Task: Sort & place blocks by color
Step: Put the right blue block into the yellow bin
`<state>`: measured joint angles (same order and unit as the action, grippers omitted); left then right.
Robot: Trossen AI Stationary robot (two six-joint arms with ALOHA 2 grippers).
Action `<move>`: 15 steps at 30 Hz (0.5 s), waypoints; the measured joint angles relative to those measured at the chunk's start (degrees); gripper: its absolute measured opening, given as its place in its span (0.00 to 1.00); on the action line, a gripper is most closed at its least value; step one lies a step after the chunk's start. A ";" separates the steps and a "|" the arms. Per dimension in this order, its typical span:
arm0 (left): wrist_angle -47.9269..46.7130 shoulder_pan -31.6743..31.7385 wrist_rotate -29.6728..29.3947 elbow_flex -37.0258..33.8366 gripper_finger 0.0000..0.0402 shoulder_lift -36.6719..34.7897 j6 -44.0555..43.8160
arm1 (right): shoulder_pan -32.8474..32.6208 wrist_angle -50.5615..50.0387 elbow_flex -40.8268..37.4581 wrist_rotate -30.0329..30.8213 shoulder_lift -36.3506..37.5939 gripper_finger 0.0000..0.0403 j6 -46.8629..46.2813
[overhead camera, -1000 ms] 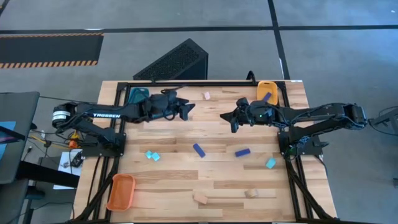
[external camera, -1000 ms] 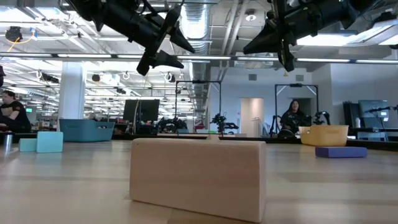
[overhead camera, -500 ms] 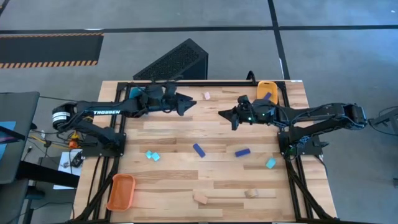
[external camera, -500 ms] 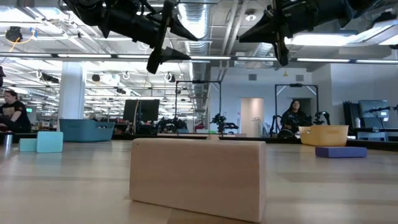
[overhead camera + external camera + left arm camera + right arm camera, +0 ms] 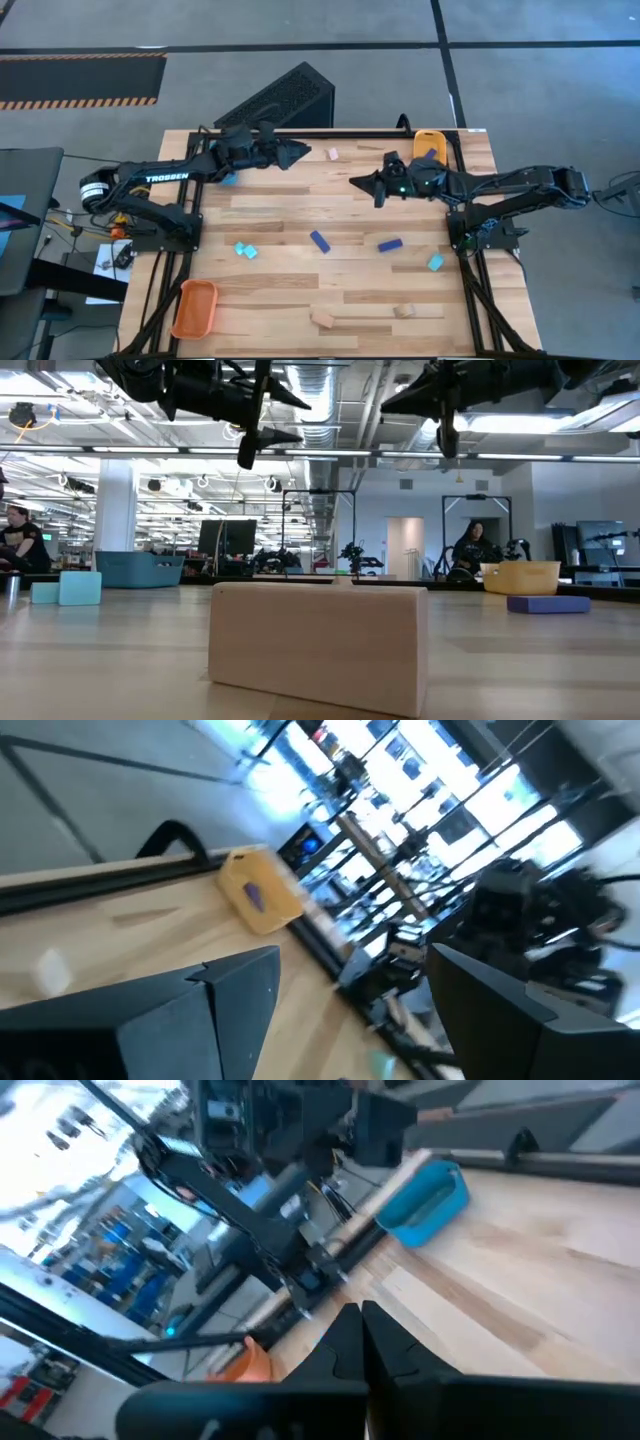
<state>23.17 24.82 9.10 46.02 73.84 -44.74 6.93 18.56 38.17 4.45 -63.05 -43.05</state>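
Observation:
Small blocks lie flat on the wooden table: two dark blue (image 5: 319,241) (image 5: 390,244), a cyan pair (image 5: 245,250), a lone cyan one (image 5: 435,262), and tan ones (image 5: 322,319) (image 5: 404,311) (image 5: 333,154). Another dark blue block (image 5: 429,155) lies in the yellow-orange tray (image 5: 430,140). My left gripper (image 5: 303,153) (image 5: 352,960) hangs open above the far left part of the table, beside the teal tray (image 5: 216,152). My right gripper (image 5: 355,184) (image 5: 362,1312) is shut and empty, held high over the far middle.
An orange tray (image 5: 194,308) sits at the near left corner. A black frame rail (image 5: 330,134) runs along the far edge. In the low view a tan block (image 5: 318,645) fills the foreground; people show in the room behind.
My left gripper has moved toward the table's far edge and risen, staying open. My right gripper has risen a little and drifted slightly toward the left, still shut. No block has moved.

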 joint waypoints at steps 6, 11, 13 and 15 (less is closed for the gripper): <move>6.67 -2.45 0.79 0.00 0.60 0.00 -1.24 | 3.00 9.98 0.00 -2.19 0.00 0.01 2.34; 15.74 -5.09 0.65 0.01 0.60 0.00 6.85 | 5.85 16.50 0.00 -5.50 0.00 0.01 2.35; 17.10 -6.58 -0.21 0.00 0.60 0.00 12.13 | 6.55 18.09 0.00 -6.00 0.00 0.01 2.01; 17.32 -7.99 -2.22 0.02 0.60 0.00 16.42 | 6.92 18.51 0.00 -6.30 0.00 0.01 1.04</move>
<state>40.49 16.82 6.88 46.04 73.84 -28.32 13.85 37.07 38.17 -1.85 -63.05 -42.01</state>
